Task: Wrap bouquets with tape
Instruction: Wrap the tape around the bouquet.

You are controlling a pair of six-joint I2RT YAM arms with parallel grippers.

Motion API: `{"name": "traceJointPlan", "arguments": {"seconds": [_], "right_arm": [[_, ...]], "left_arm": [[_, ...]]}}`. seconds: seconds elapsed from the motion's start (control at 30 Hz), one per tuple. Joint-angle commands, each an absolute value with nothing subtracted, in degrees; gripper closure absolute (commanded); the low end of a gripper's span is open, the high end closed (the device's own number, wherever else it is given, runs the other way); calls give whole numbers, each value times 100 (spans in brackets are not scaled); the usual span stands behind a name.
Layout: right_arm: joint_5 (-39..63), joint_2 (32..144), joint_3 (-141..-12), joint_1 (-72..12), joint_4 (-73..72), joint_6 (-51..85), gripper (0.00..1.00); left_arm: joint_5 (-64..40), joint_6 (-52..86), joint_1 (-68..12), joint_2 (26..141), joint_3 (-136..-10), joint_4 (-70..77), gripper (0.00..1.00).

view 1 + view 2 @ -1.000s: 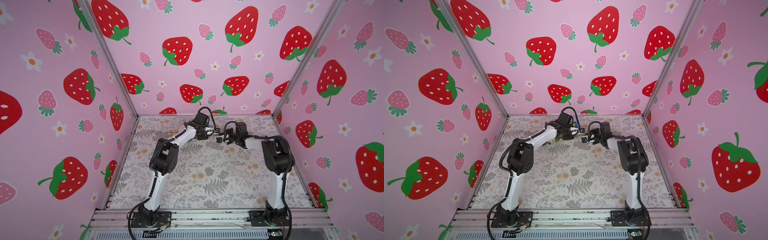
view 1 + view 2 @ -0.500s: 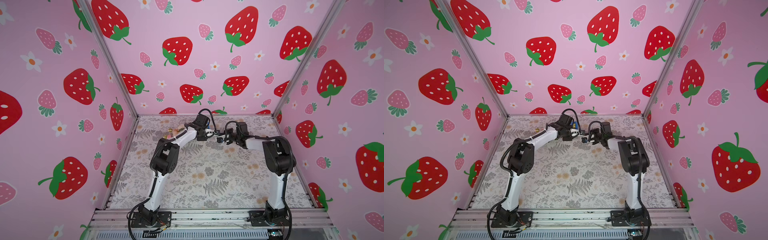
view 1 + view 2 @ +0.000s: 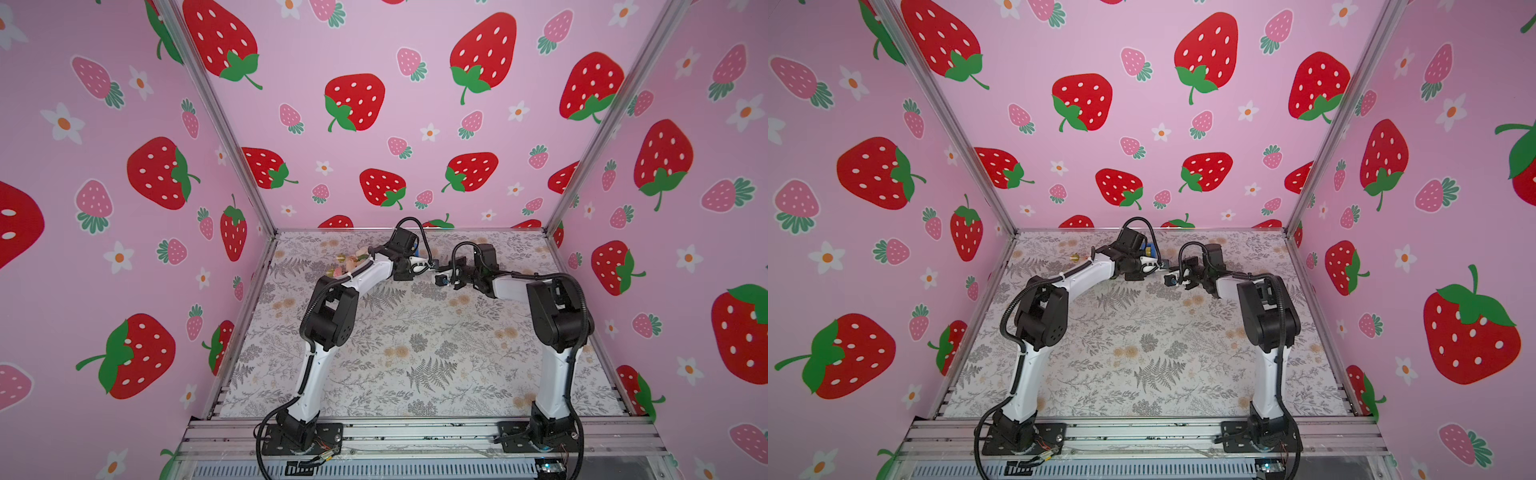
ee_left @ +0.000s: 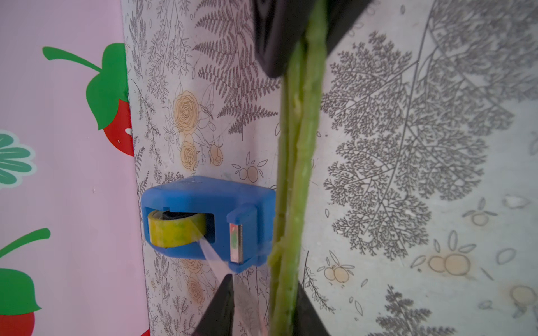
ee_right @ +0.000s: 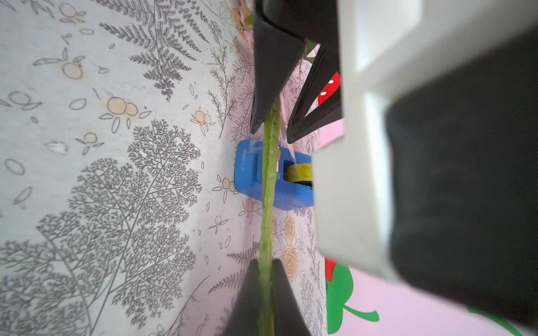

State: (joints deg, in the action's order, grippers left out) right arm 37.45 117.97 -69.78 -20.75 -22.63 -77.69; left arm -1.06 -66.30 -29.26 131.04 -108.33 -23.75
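While the bunch of flowers [image 3: 348, 264] is held up between the two arms at the far side of the table [image 3: 415, 357], blooms out to the left behind the left arm [image 3: 365, 275] and stems [image 4: 294, 160] running right, the wrapping itself looks barely begun. There's the blue tape dispenser [image 4: 203, 203], sitting on the table right against the far wall [image 4: 67, 180], close to the stems. A clear strip of tape [image 4: 214, 256] is drawn out from the yellowish roll [image 4: 174, 232], alongside the cutter [image 4: 235, 243], up to one fingertip [image 4: 228, 288] of the left gripper [image 4: 265, 280]. I see no tape wound round the stems, and the strip looks uncut and joined to the roll. So by my reckoning sticking it on, winding it round and tearing it off are all left to do. Now the jaws: the right gripper [image 5: 265, 261] is pressed tight on the stems, both fingers flat against the green, carrying the bunch on the side away from the blooms. The left gripper's jaws stand partly spread around the stems, nearer the blooms. The stems lie against one finger, and there's a visible gap to the other, the one with the tape at its tip. Whether that tape is stuck to the finger or only brushing it, I cannot tell.
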Motion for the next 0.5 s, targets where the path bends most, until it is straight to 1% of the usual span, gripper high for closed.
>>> {"name": "traceJointPlan", "arguments": {"seconds": [0.0,0.07,0.1,0.17,0.2,0.37,0.47], "right_arm": [[4328,11497,-6891,-2077,-2114,-7802,100],[4366,11480,-6896,-2074,-2118,-7787,100],[4377,11470,-6882,-2066,-2118,-7792,100],[4392,11454,-6865,-2065,-2089,-7835,100],[4399,11452,-6856,-2057,-2075,-7873,100],[4359,11478,-6893,-2052,-1980,-8035,100],[4311,11479,-6884,-2048,-1951,-8144,100]], "left_arm": [[-105,-6582,-2898,13324,-10845,-2195,79],[-67,-6621,-2898,13336,-10846,-2208,88],[-46,-6641,-2900,13341,-10850,-2232,92],[-90,-6636,-2897,13305,-10861,-2348,93],[-219,-6608,-2887,13260,-10879,-2451,99],[-509,-6468,-2863,13097,-10828,-2574,100],[-917,-6299,-2829,13073,-10999,-3076,100]]}}
